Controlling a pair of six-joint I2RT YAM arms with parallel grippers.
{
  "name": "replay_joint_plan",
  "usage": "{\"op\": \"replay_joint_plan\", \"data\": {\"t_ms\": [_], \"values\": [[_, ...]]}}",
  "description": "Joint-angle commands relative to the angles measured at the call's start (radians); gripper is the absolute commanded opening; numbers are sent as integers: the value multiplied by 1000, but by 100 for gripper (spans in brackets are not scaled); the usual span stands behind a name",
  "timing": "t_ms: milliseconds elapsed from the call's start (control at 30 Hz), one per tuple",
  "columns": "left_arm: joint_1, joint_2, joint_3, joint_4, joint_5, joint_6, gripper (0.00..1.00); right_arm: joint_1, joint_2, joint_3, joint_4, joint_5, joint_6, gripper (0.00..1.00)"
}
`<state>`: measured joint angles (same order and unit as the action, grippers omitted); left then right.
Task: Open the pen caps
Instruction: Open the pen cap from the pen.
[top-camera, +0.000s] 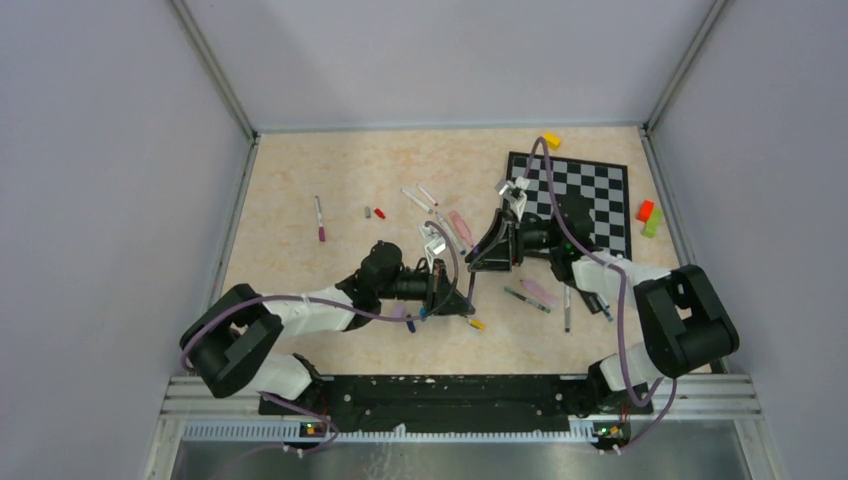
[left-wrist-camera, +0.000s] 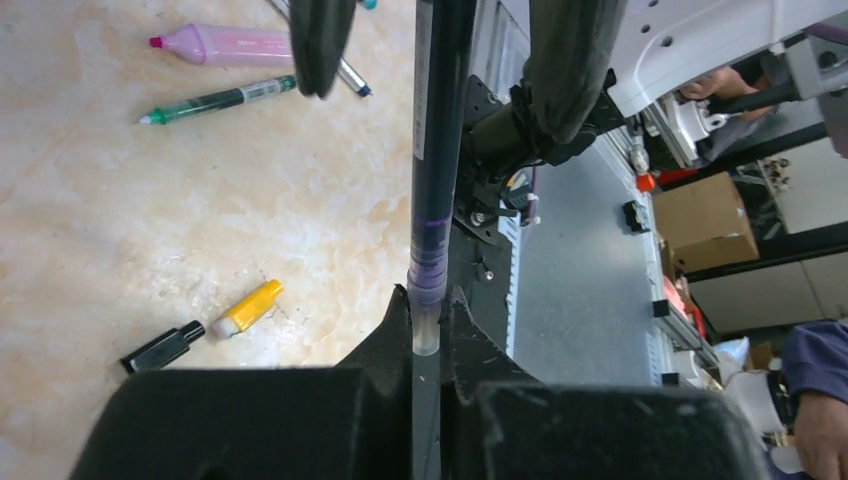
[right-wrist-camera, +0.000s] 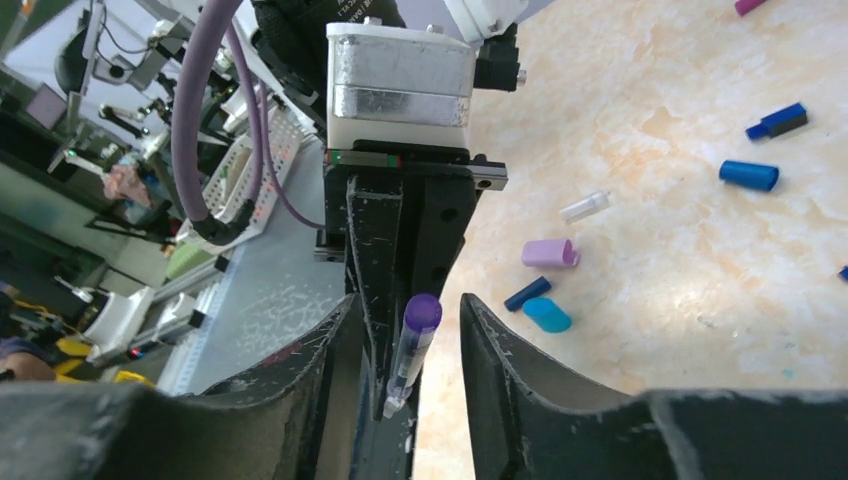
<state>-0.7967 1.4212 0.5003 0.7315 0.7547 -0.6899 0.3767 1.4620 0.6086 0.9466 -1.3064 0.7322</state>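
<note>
One purple pen (left-wrist-camera: 440, 150), left claw (left-wrist-camera: 428, 322) clamped on it, right claw (right-wrist-camera: 410, 310) apart around its end.

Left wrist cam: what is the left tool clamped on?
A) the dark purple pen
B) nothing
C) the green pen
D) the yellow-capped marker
A: the left tool is closed on the clear end of the dark purple pen, which runs straight up the view from between its fingers.
</note>
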Motion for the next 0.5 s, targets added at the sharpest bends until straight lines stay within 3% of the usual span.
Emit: {"op": "replay_joint_plan", "data": {"t_ms": [0,200,300,367,400,433,467], "values": [[-6,-86,50,-209,-50,134,0,0,-15,90,-238,-70,-253,43],[-6,-105,55,-236,-38,144,0,31,-23,124,-444,-48,-413,48],[-6,-101,63,-233,-26,144,0,51,-11,125,-453,-23,-389,46],[-8,-94,68,-234,-17,145,0,66,-4,117,-403,-20,-341,37],[-8,-91,69,-234,-15,147,0,71,-1,111,-363,-27,-311,26],[-7,-88,70,-242,-13,150,0,76,3,108,-323,-39,-277,3],[-7,-88,70,-251,-13,156,0,79,6,108,-288,-43,-250,0]]}}
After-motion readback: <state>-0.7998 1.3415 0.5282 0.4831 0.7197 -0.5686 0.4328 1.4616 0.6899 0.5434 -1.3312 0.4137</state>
